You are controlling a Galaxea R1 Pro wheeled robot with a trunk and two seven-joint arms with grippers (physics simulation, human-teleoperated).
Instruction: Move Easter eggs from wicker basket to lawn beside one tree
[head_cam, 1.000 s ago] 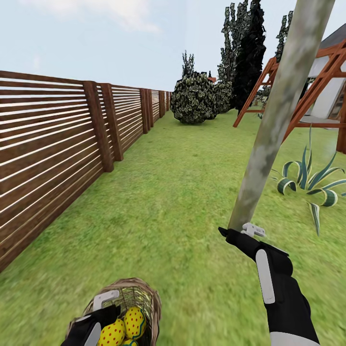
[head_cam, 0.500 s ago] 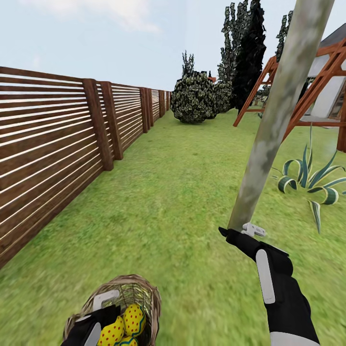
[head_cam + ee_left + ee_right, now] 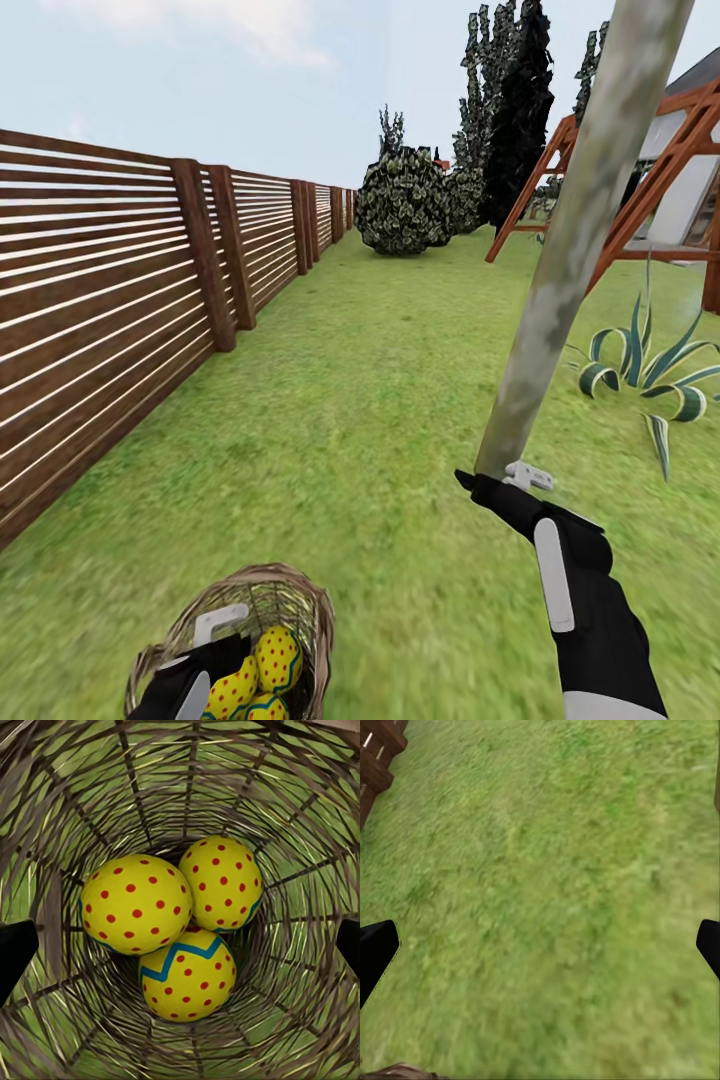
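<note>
Head view: left gripper hides wicker basket rim; Easter eggs cropped.

Fenced garden: lawn, slatted wooden fence, bushes, swing frame

Bright even daylight, no cast shadows; lawn texture smeared, blurry near frame edges.

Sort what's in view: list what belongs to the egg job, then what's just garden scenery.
Job things:
- three Easter eggs, all in the basket
- wicker basket
- tree trunk
- lawn
- left claw, open above the eggs
- right claw, open over the grass

Scenery:
- slatted fence
- round bush
- cypresses
- striped agave
- wooden frame
</note>
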